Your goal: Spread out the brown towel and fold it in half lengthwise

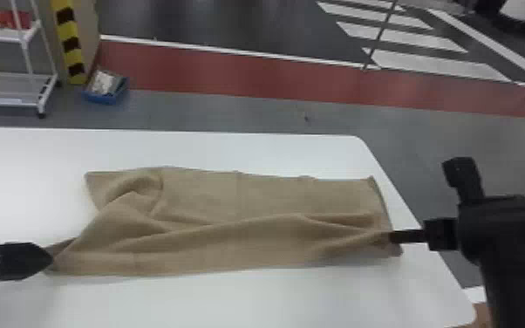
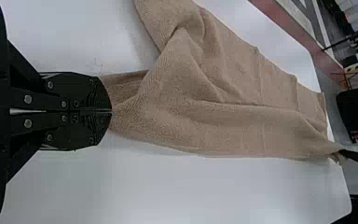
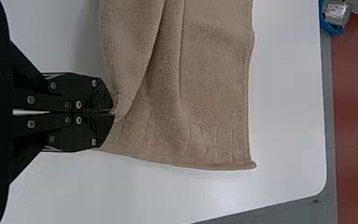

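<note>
The brown towel [image 1: 240,218] lies across the white table, its near part lifted in a long fold between the grippers and its far left part crumpled. At its near left corner is my left gripper [image 1: 50,260]; in the left wrist view the left gripper [image 2: 111,111] is shut on the towel [image 2: 205,107]. At the near right end stands my right gripper [image 1: 391,237], and in the right wrist view the right gripper [image 3: 113,112] is shut on a pinch of the towel [image 3: 214,84]. The far right corner lies flat near the table's right edge.
The white table [image 1: 231,301] extends in front of the towel and to its left, and its right edge slants close by the right gripper. Beyond the table, a white rack [image 1: 8,102] and a blue bin [image 1: 105,97] stand on the floor at the left.
</note>
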`<control>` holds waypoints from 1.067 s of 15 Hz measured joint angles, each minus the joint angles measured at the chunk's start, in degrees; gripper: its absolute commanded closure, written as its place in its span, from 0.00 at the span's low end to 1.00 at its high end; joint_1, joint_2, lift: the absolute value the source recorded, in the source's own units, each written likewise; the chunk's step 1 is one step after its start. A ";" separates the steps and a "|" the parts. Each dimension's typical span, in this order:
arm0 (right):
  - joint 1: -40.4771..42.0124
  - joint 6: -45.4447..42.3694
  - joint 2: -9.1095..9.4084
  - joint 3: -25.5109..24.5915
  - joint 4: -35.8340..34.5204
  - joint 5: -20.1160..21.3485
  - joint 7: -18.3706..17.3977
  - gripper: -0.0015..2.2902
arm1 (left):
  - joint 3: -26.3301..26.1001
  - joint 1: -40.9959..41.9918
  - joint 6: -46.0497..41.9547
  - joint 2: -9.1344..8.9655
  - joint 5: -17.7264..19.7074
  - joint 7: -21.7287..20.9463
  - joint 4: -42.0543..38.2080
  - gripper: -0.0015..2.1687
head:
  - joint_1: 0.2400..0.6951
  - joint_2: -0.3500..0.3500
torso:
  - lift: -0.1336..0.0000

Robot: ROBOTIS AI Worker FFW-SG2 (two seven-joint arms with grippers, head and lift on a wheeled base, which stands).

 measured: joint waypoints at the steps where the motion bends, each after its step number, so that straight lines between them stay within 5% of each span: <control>1: 0.10 0.03 0.00 -0.07 -0.08 0.01 0.01 0.66 | 0.95 -0.05 0.60 0.01 0.38 -0.02 -0.42 0.65 | 1.00 0.13 | 0.07; 3: 0.31 0.05 0.00 -0.12 -0.15 0.02 0.01 0.66 | 2.48 -0.25 1.32 0.06 0.69 0.01 -0.82 0.89 | 1.00 0.15 | 0.07; 9: 0.57 -0.13 0.00 -0.20 -0.19 0.03 0.01 0.66 | 3.66 -0.13 3.55 0.32 0.35 2.33 -0.95 0.90 | 1.00 0.18 | 0.07; 10: 0.65 -0.13 0.00 -0.28 -0.19 0.03 0.01 0.66 | 3.50 -0.09 3.47 0.30 0.31 2.55 -0.95 0.83 | 1.00 0.18 | 0.07; 12: 0.85 -0.13 0.00 -0.32 -0.19 0.02 0.01 0.66 | 3.03 0.44 1.78 -0.01 0.34 3.87 -0.95 0.38 | 1.00 0.17 | 0.07; 13: 0.92 -0.13 0.00 -0.32 -0.19 0.02 0.01 0.66 | 3.00 1.23 -1.37 -0.25 0.55 4.22 -1.15 0.24 | 1.00 0.16 | 0.07; 16: 0.97 -0.04 0.00 -0.43 -0.19 0.02 0.01 0.66 | 3.93 3.60 -8.30 -0.61 0.47 3.48 -2.93 0.23 | 1.00 0.12 | 0.07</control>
